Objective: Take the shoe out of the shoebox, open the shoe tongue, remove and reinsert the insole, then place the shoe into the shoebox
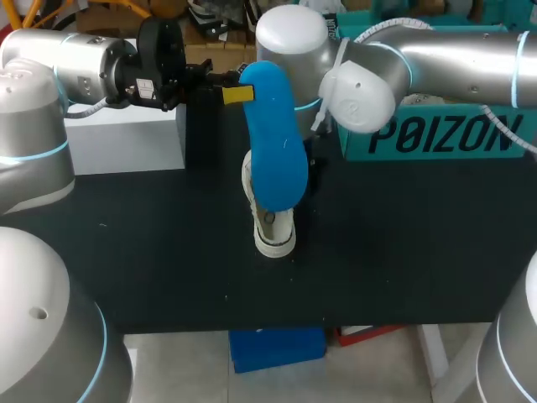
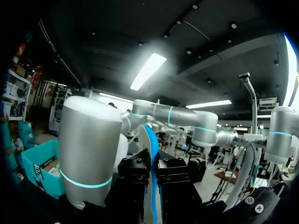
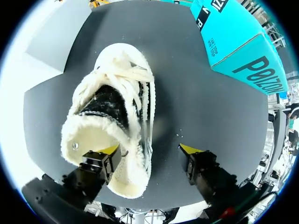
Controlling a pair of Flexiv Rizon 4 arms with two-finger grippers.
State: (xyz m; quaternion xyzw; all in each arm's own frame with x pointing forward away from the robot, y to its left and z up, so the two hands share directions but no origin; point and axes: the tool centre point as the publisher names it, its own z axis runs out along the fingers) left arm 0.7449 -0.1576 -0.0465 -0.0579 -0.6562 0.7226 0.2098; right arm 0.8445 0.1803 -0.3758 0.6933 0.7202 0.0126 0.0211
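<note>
A white fleece-lined shoe (image 1: pixel 273 228) stands on the black table (image 1: pixel 151 252), heel towards the front edge. My left gripper (image 1: pixel 233 92) is shut on one end of the blue insole (image 1: pixel 275 143), which hangs over the shoe. In the left wrist view the insole (image 2: pixel 150 154) runs edge-on between the black fingers (image 2: pixel 134 175). My right gripper (image 3: pixel 149 150) is open at the heel of the shoe (image 3: pixel 112 107): one yellow tip (image 3: pixel 108 149) sits at the shoe's opening, the other stands clear beside the sole. In the head view the insole hides most of this gripper.
The teal shoebox (image 1: pixel 436 138) stands at the back right, close to the shoe's right side, and shows beyond the shoe in the right wrist view (image 3: pixel 238 46). A white box (image 1: pixel 126 138) stands at the back left under my left arm.
</note>
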